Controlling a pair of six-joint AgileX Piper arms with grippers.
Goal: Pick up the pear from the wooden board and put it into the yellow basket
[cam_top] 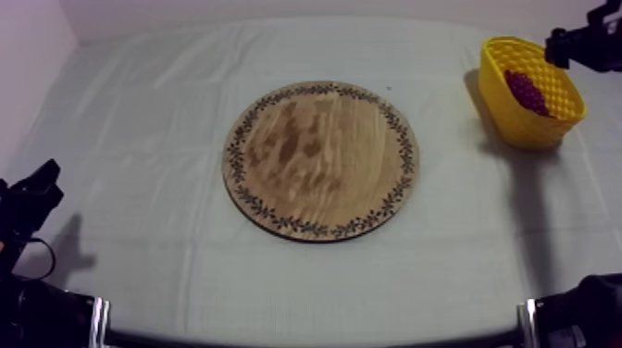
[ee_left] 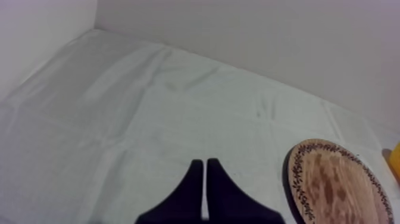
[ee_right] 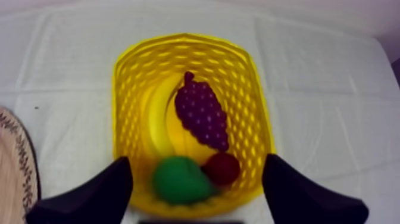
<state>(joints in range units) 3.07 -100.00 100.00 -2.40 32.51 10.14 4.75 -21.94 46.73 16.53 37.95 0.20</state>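
The green pear (ee_right: 178, 180) lies inside the yellow basket (ee_right: 250, 101), beside the small red fruit (ee_right: 223, 168), the bunch of grapes (ee_right: 202, 113) and the banana (ee_right: 156, 119). My right gripper (ee_right: 196, 162) moves open, high above the pear, fingers wide apart with nothing held between them. In the top view the right gripper (cam_top: 560, 44) is over the basket (cam_top: 518, 116) at the far right, where the grapes (cam_top: 526, 91) show. The round wooden board (cam_top: 319, 159) is bare. My left gripper (cam_top: 42, 180) rests low at the left; its fingers (ee_left: 205, 167) lie together, shut on nothing.
The board's patterned rim (ee_right: 15, 173) lies a short way from the basket. The board (ee_left: 333, 184) is also in the left wrist view, off to one side of the left gripper. Cloth (cam_top: 139, 139) covers the table, with a wall behind it.
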